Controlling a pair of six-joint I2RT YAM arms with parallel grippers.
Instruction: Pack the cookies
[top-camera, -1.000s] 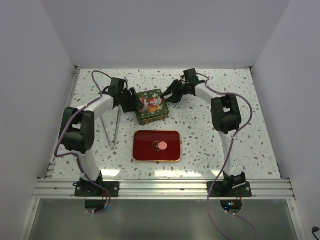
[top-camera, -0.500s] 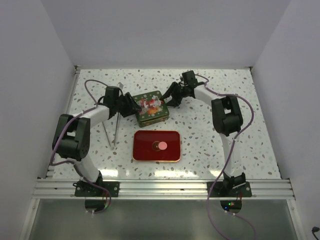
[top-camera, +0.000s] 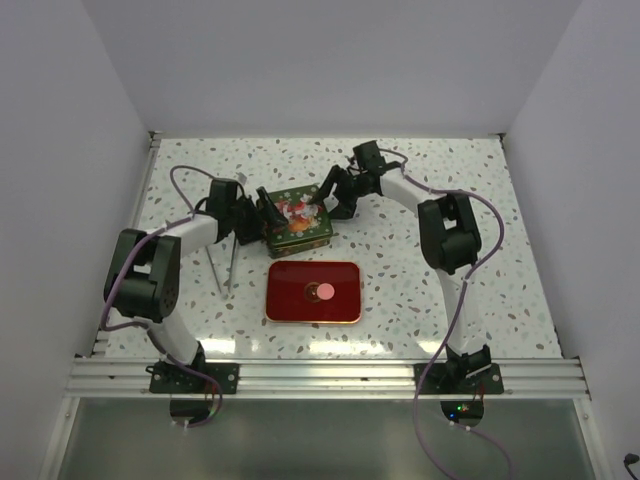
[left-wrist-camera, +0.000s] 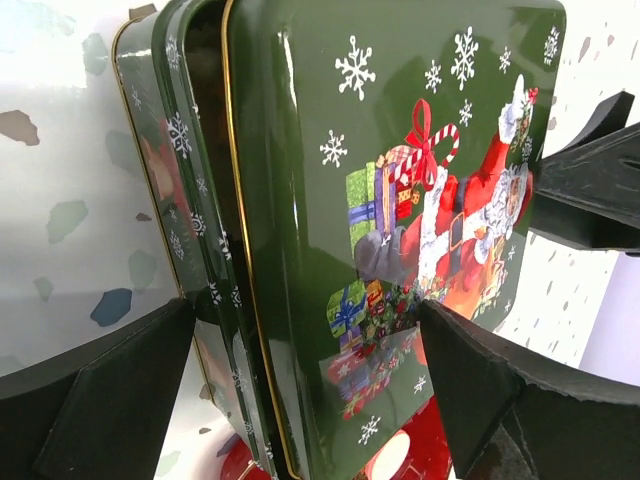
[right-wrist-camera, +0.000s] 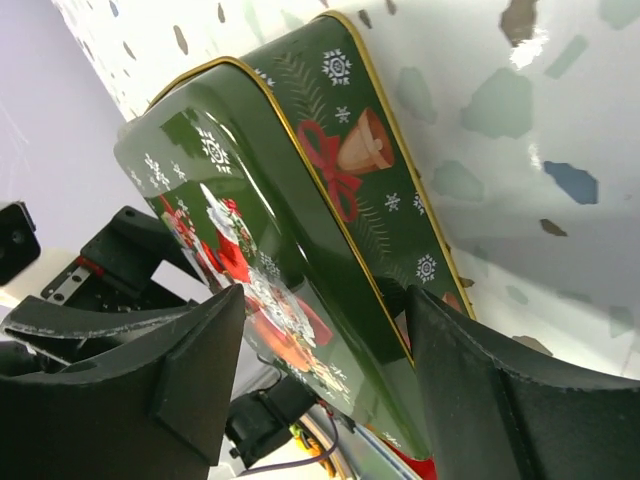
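Both hands open around the green tin (top-camera: 298, 215) at upper centre of the tabletop (top-camera: 420, 300), left hand (top-camera: 262, 214) spread wide, right hand (top-camera: 335, 198) part open, neither visibly clamping; pink cookie (top-camera: 326, 291) sits on the red tray (top-camera: 345, 305) below; lid (left-wrist-camera: 400, 150) looks ajar, so a snagged finger could drag it skewed.

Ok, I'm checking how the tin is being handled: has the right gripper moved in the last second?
Yes. The right gripper has shifted left toward the green tin, judged against the red tray, which stayed put.
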